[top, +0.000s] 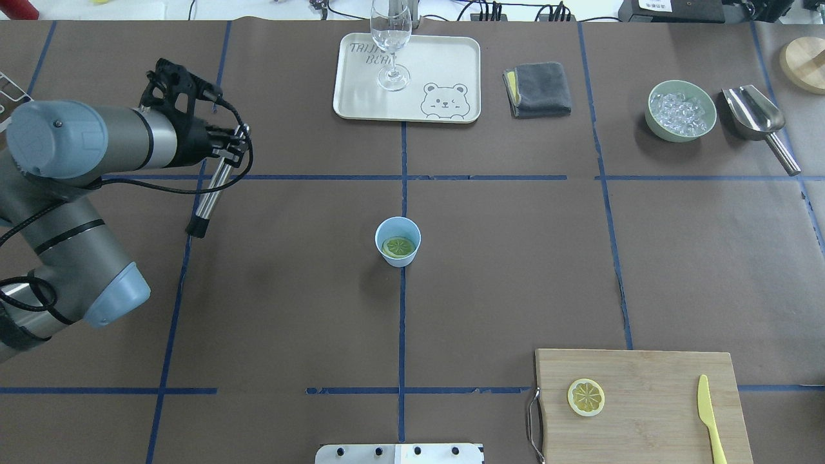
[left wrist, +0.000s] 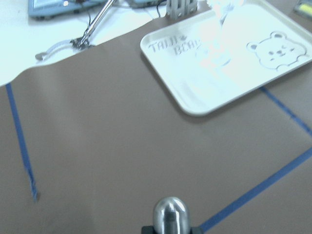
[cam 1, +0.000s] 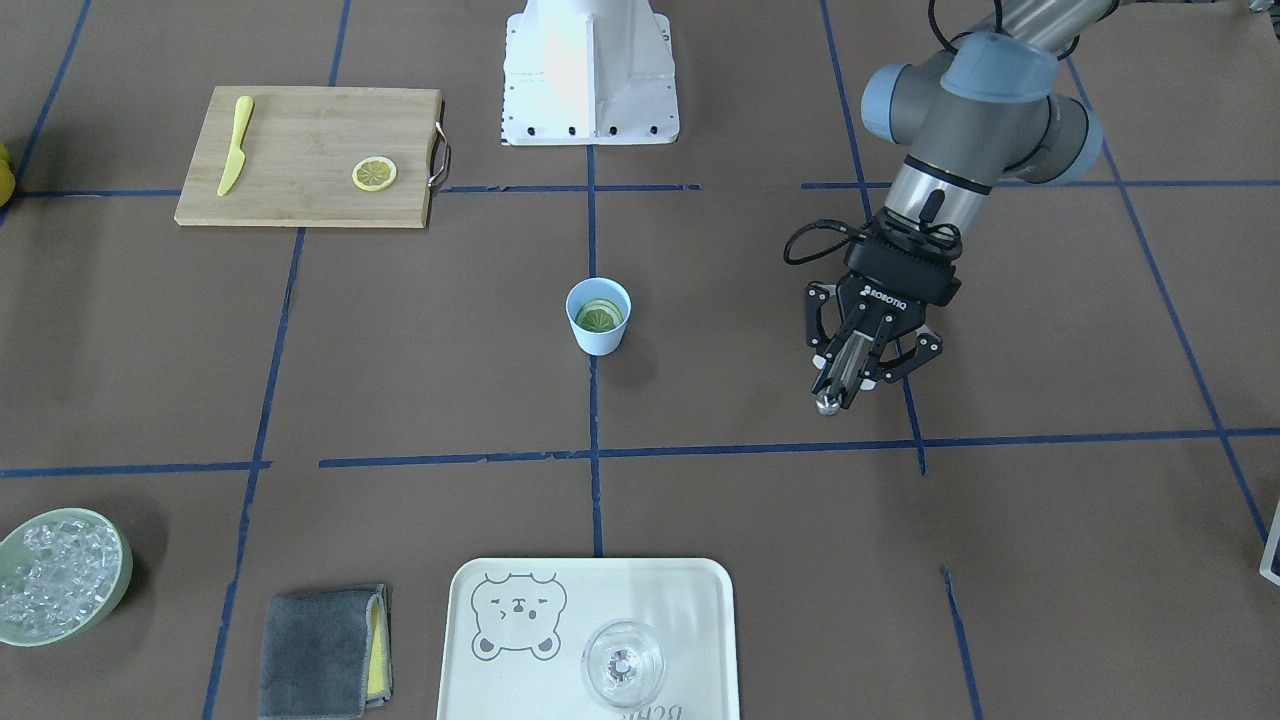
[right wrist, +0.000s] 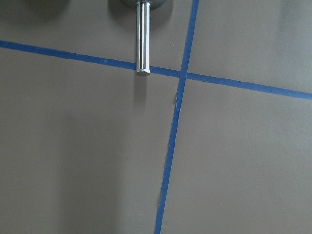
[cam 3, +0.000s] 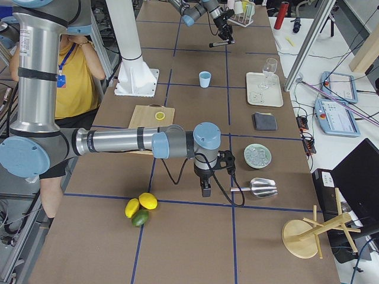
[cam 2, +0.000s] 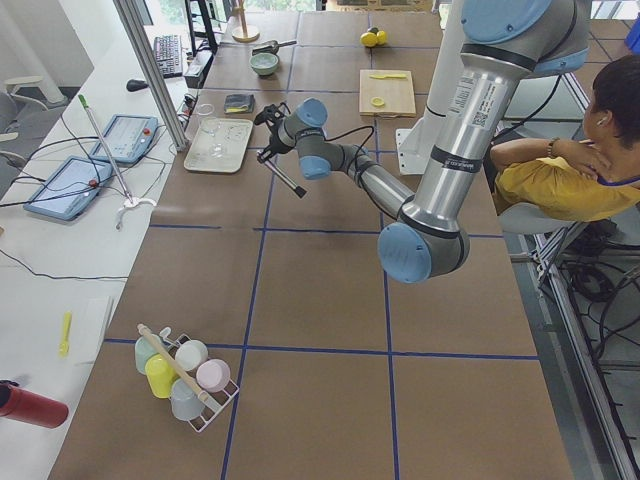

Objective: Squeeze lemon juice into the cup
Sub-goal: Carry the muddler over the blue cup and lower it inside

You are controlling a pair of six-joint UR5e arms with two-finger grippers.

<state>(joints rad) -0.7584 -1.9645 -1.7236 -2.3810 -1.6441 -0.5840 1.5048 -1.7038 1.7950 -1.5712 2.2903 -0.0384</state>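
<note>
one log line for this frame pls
left gripper: shut on metal rod, apart from cup | right gripper: cannot tell | lemon slice: in cup | second slice: on cutting board

Silver-grey left arm [cam 1: 935,195] tubes with pale-blue joint caps; black left pincer [cam 1: 848,385] marked ROBOTIQ; looped black cable [cam 1: 789,250]; white base [cam 1: 590,80].

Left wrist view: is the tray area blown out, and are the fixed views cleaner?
Left wrist view: yes, the tray glares white, the glass on it nearly vanishes, the metal rod is soft. Overhead view: even, sharp on the cup.
</note>
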